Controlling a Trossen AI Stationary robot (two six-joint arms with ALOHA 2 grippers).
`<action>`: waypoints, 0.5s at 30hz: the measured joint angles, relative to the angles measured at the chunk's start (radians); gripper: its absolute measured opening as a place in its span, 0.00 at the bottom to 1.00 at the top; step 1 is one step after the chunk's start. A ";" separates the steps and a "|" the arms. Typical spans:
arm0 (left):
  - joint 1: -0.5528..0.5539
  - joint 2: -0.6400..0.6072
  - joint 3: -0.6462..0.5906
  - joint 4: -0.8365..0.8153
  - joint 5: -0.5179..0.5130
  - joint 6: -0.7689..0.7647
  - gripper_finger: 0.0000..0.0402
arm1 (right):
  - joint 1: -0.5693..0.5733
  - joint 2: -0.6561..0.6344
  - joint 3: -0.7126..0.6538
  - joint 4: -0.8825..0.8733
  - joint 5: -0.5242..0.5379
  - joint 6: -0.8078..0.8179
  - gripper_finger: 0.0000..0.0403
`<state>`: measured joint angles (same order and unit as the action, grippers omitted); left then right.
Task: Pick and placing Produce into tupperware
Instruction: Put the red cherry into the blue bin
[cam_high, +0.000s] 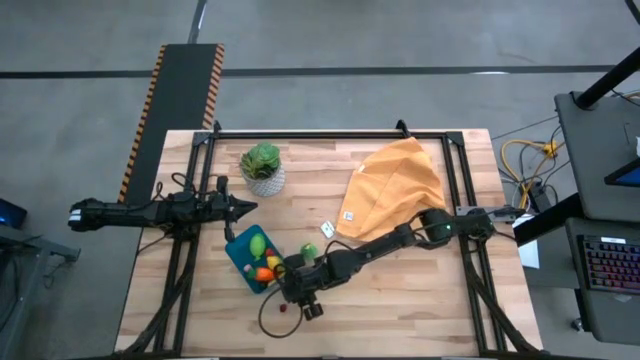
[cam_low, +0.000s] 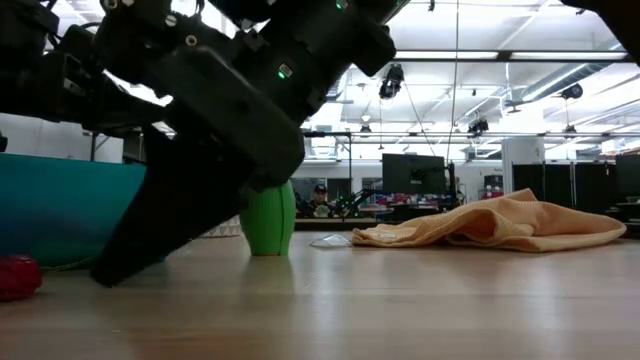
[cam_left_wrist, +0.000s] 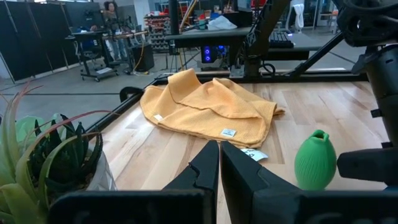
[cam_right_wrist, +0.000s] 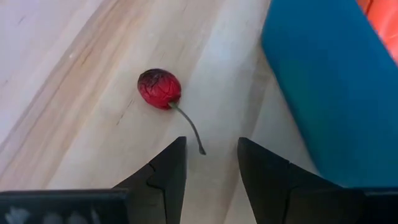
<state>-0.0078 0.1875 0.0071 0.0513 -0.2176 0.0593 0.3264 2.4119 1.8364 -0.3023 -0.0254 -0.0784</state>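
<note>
Hovering low over the wooden table (cam_high: 420, 300), just outside the near short wall of the tupperware (cam_high: 238, 262): right gripper (cam_right_wrist: 211, 163), fingers apart with nothing between them, aimed at 1 small red cherry-like fruit (cam_right_wrist: 159, 88) lying on the wood beside that wall. Stem (cam_right_wrist: 188, 127) trailing from the fruit toward the gap between the fingers.

Already inside the tupperware: 1 green piece (cam_high: 258, 244), plus yellow, red and orange pieces too crowded together to separate. Just off the tupperware's far corner toward the orange cloth (cam_high: 395, 190): 1 green ribbed vegetable (cam_low: 267, 218), standing upright on the table.

Waiting beyond the tupperware's other side, near the potted plant (cam_high: 263, 167): left gripper (cam_left_wrist: 219, 163), fingers together, empty.

Likely failure 1: closing on the thin stem rather than the round body, letting the fruit swing or slip out on the lift. Likely failure 2: nudging the round fruit so that it rolls away, given a rigid finger coming down off-centre. Likely failure 3: striking the tupperware wall with the nearer finger and shoving the container, given the tight clearance beside it.
</note>
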 joint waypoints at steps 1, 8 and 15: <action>0.000 0.000 0.000 0.000 0.000 0.000 0.00 | 0.000 0.000 0.002 0.000 0.000 0.000 0.34; 0.000 0.000 0.000 0.000 0.000 0.000 0.00 | 0.000 0.000 0.018 0.003 0.000 0.000 0.34; 0.000 0.000 0.000 0.000 0.000 0.000 0.00 | 0.000 0.000 0.014 0.001 -0.027 0.015 0.33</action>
<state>-0.0079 0.1871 0.0073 0.0513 -0.2176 0.0593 0.3267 2.4119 1.8507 -0.3014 -0.0519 -0.0630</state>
